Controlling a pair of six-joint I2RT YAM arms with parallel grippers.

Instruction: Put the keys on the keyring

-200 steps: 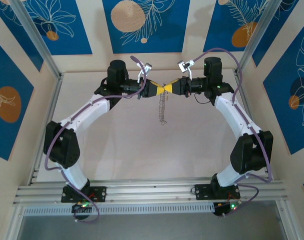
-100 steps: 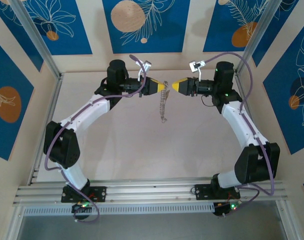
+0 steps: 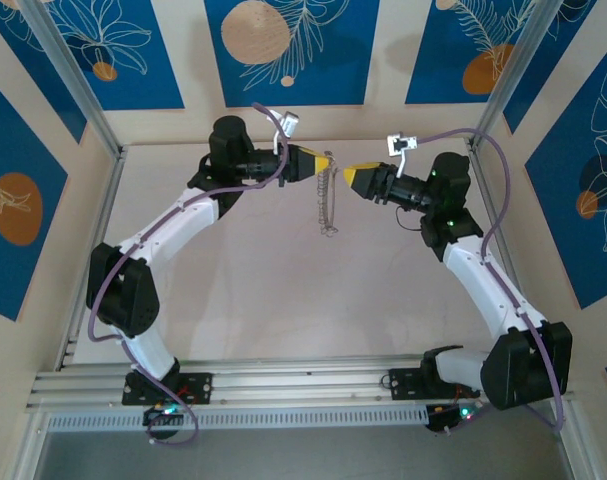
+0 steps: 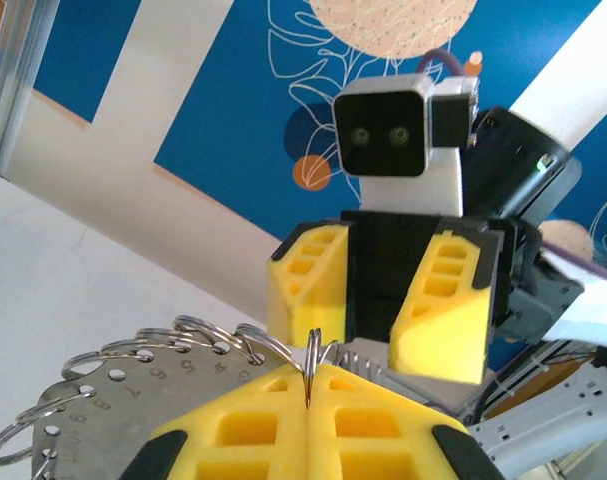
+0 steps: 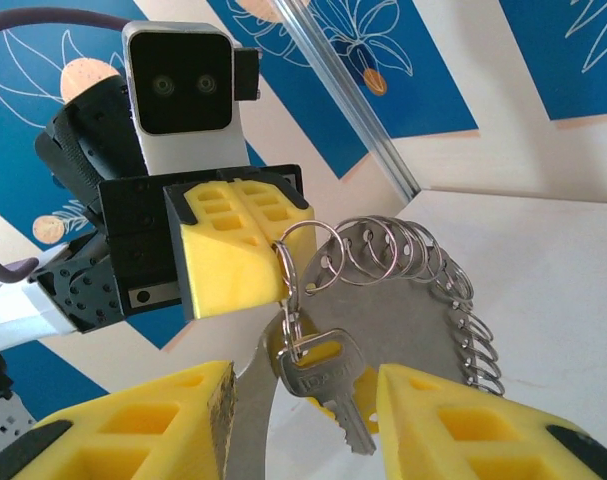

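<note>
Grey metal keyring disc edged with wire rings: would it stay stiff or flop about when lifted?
It likely swings freely: the grey metal keyring disc hangs from one thin ring pinched in the left gripper. The plate looks flat and rigid, though its edge rings probably jingle. The small pale key dangles, so it should sway.

Key [image 5: 319,380] on keyring [image 5: 408,325], left hand [image 5: 275,252]

I see the keyring [image 5: 408,325] as dull grey brushed metal, its small wire loops bright and glossy. The key [image 5: 318,385] is pale, shiny metal. The fingers [image 5: 233,255] of the left gripper [image 5: 288,262] look like matt yellow plastic. The table [image 3: 283,290] is matt and smooth.
</note>
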